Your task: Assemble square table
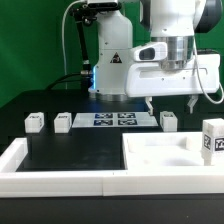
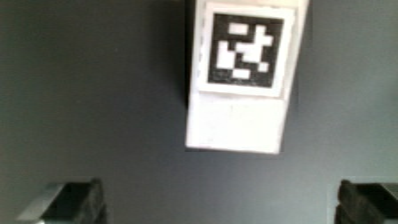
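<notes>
Gripper (image 1: pixel 171 105) hung in the upper right of the exterior view w/ jaws spread wide and nothing betw. them. It was over the back row of parts. Just below it stood the centre-right leg (image 1: pixel 168 120), a small white tagged block. This was prob. the same block seen in the wrist view (image 2: pixel 240 80), lined up w/ the gap betw. the dark fingertips (image 2: pixel 71 200) but out ahead of them, touching neither. Likely reason for the wide jaws was clearance each side of that leg before a descent to pick it.

Tabletop slab (image 1: pixel 150 160) lay lower right of the exterior view, rim up, apparently against the border rail (image 1: pixel 60 182). My guess: the rail acted as a stop so the slab wouldn't slide when legs go in.

Far-left leg (image 1: pixel 35 122) and second leg (image 1: pixel 63 121) sat mid-left, apart from each other, left of the marker board (image 1: pixel 108 120). They were spaced so each could be grabbed alone. Right-edge leg (image 1: pixel 212 138) stood at the right edge by the slab's near corner; it looked fitted upright in the slab. No other leg looked fitted, so this was an early stage.
</notes>
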You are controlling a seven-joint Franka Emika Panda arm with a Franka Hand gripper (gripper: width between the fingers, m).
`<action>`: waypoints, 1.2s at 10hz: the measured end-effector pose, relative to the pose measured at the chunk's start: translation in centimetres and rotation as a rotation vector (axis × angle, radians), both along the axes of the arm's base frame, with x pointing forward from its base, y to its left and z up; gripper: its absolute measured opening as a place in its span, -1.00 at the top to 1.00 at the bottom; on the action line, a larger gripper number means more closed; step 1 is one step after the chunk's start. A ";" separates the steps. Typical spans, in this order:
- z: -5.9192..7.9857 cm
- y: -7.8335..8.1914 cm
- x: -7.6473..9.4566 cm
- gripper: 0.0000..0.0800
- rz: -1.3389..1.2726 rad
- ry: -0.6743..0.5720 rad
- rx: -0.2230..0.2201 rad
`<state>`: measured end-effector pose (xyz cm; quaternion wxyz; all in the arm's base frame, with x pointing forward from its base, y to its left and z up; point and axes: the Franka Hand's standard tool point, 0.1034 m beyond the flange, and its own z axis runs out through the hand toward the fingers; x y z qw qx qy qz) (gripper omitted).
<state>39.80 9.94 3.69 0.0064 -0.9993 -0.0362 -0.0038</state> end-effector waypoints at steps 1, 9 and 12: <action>-0.1 0.5 -0.7 -0.62 -0.011 0.116 0.009; 0.1 1.1 -0.5 -0.62 -0.024 0.316 0.022; -0.3 -0.1 -0.9 -0.62 -0.019 0.548 -0.002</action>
